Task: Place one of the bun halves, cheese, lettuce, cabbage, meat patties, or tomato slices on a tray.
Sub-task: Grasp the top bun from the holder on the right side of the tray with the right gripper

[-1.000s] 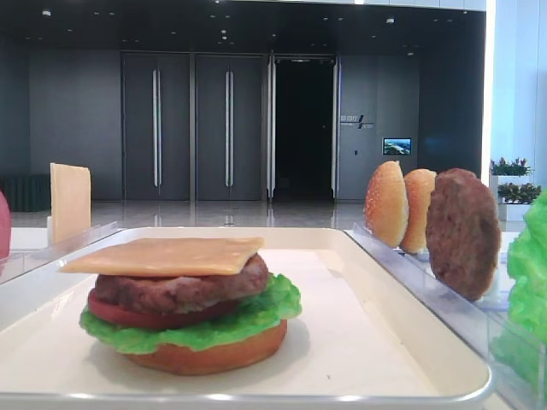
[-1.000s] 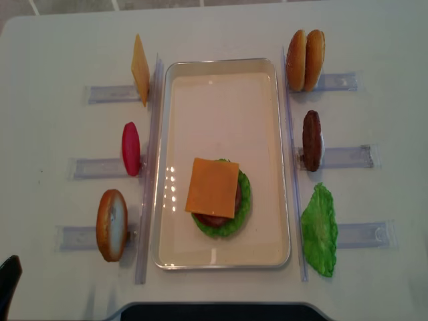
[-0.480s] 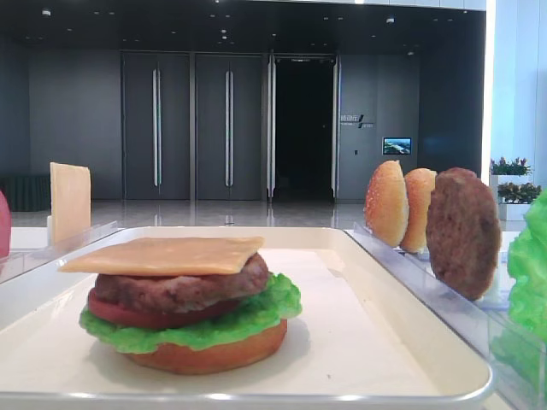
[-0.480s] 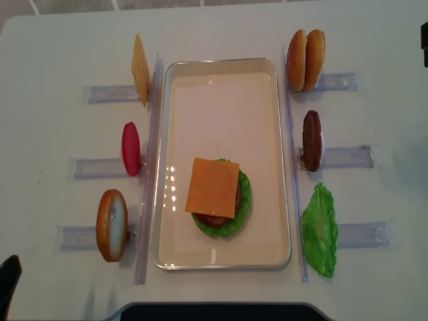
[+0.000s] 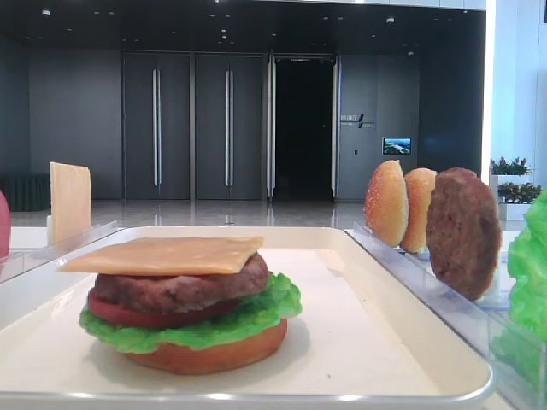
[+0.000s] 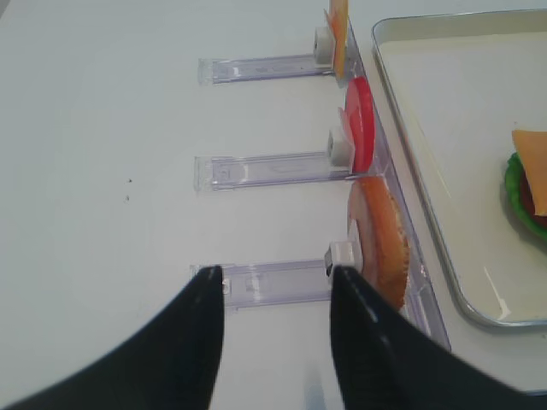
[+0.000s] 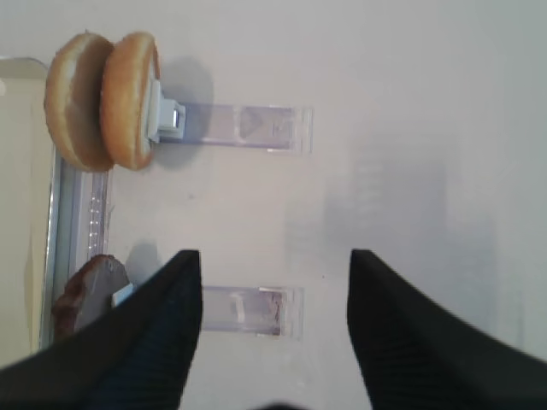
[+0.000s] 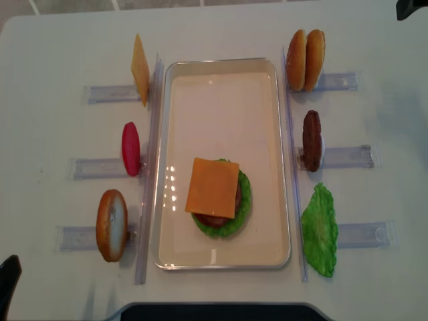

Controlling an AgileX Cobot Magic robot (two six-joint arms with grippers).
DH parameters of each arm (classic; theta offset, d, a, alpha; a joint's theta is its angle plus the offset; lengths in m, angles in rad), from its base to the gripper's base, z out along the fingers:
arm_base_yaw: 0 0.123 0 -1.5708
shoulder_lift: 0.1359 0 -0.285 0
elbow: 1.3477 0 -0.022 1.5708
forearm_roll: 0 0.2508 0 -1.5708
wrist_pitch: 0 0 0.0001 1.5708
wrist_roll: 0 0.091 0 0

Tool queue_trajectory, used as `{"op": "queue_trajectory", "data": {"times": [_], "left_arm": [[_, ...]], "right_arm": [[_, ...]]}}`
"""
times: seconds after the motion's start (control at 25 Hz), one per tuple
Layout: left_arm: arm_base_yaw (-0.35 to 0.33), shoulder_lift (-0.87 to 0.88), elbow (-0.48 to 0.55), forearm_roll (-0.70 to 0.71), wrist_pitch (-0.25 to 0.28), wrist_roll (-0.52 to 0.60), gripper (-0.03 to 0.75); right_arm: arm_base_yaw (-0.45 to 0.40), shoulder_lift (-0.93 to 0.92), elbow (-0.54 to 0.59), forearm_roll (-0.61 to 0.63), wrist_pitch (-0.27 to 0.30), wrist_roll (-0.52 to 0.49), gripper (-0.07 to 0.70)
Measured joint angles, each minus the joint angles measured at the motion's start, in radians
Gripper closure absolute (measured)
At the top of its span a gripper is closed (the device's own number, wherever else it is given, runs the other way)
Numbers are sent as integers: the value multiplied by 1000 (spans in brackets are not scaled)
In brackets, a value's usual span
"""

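The white tray [image 8: 224, 262] holds a stack of bottom bun, lettuce, tomato and patty, with a cheese slice [image 8: 212, 187] on top. Two bun halves [image 7: 102, 98] stand in the far right rack, and the one nearer the tray is sesame-speckled [image 5: 386, 203]. A meat patty [image 8: 311, 140] and a lettuce leaf [image 8: 319, 231] stand in the racks nearer me. My right gripper [image 7: 273, 256] hangs open and empty over bare table, right of the patty rack. My left gripper [image 6: 273, 272] is open above the near left rack, beside another bun half [image 6: 380, 248].
On the left, clear racks hold an upright cheese slice [image 8: 140, 69] and a tomato slice [image 8: 131, 148]. Long clear rails [image 8: 151, 167] run along both sides of the tray. A dark part of the right arm [image 8: 411, 7] shows at the far right corner of the overhead view.
The right arm's dark part came into the overhead view at the right edge and has moved up to the far right corner. The food and tray have not moved.
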Motion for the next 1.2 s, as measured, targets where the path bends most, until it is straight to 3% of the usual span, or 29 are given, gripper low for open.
{"op": "queue_trajectory", "data": {"times": [0.24, 0.52, 0.92, 1.2], "left_arm": [[0, 0, 0, 0, 0, 0, 397], [0, 0, 0, 0, 0, 0, 397], [0, 0, 0, 0, 0, 0, 397], [0, 0, 0, 0, 0, 0, 397]], "right_arm": [[0, 81, -120, 0, 1, -7, 234], [18, 89, -134, -10, 2, 2, 234], [318, 91, -141, -42, 2, 153, 234], [362, 96, -141, -66, -2, 214, 197]]}}
